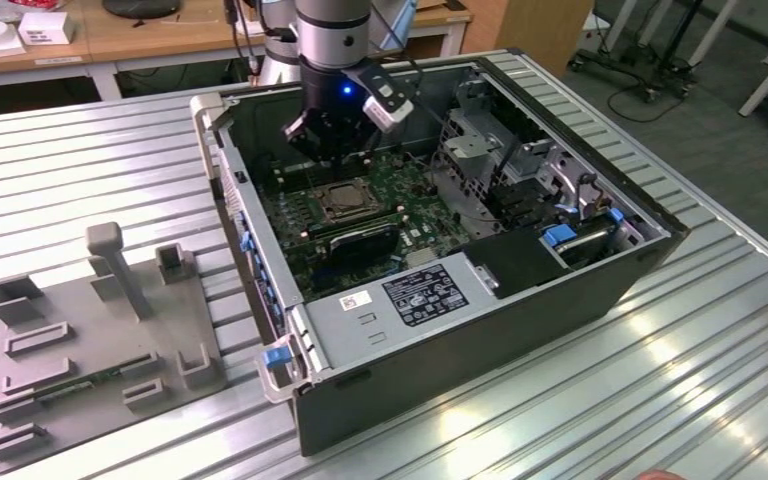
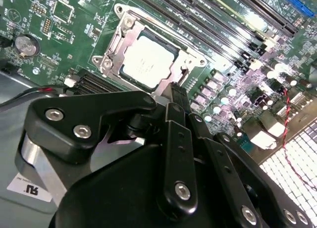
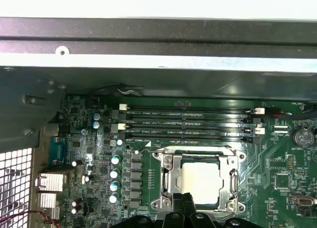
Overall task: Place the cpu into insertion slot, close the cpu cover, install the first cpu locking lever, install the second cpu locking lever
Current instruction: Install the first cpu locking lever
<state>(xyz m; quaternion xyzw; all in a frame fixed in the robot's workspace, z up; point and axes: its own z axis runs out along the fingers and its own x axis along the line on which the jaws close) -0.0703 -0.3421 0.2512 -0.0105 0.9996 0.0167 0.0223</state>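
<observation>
The cpu (image 2: 148, 60) (image 3: 200, 178), a grey square chip, lies in the insertion slot (image 1: 345, 199) on the green motherboard (image 1: 404, 215). The silvery cpu cover (image 2: 113, 50) (image 3: 167, 174) lies flat around the chip, its window framing the chip's face. My gripper (image 1: 335, 150) hangs inside the open computer case, just above the socket. In both wrist views its black fingertips (image 2: 174, 92) (image 3: 184, 199) stand pressed together at the socket's edge, holding nothing. I cannot make out how the locking levers sit.
The black computer case (image 1: 491, 330) lies open on a ribbed metal table (image 1: 704, 380), its walls closing in the board. Long black memory slots (image 3: 188, 121) run beside the socket. A metal drive cage (image 1: 491, 160) stands at the exterior view's right. A grey fixture plate (image 1: 91, 340) lies left.
</observation>
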